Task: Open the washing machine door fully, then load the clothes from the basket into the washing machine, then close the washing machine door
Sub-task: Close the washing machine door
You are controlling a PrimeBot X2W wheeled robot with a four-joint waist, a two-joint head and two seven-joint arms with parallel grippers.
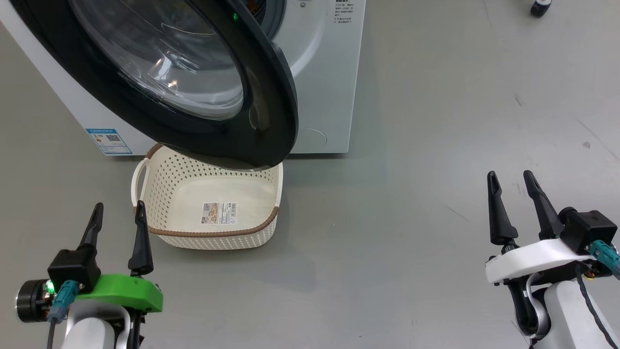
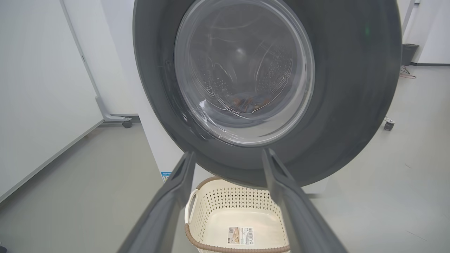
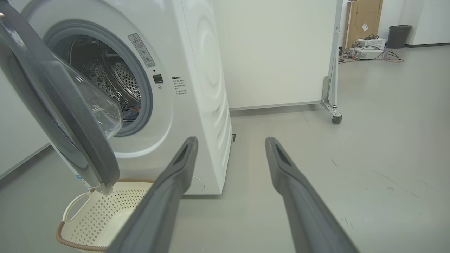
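Almost done: the washing machine (image 1: 324,72) stands with its door (image 1: 271,111) partly open, the basket (image 1: 218,241) empty on the floor beneath the door's lower edge.
Dimly behind the glass, the clothes (image 2: 248,103) appear to lie in the drum, an orange-and-blue heap hard to make out; left gripper (image 1: 119,208) and right gripper (image 1: 509,175) hover spread and empty, seemingly clear for closing.
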